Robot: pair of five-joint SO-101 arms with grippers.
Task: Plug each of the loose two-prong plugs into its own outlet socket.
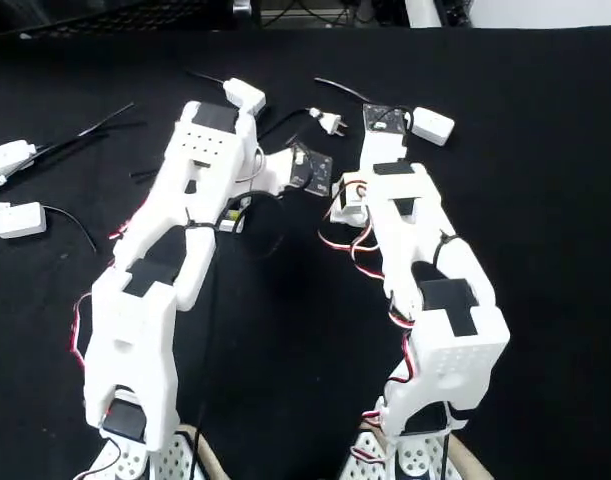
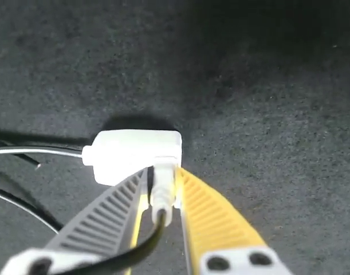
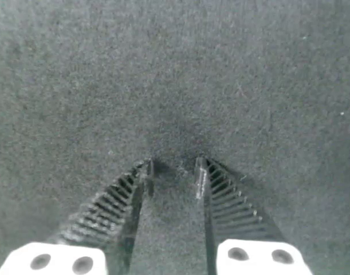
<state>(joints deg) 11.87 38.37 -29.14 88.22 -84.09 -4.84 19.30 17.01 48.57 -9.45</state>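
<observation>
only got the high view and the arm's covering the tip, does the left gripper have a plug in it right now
observer: yes, in the left wrist view the left gripper is shut on a white plug, and the plug's black cord runs back between the fingers.
operator: ok and the other arm, holding anything
observer: no. In its own wrist view the right gripper is open, with bare black cloth between its fingers.
</observation>
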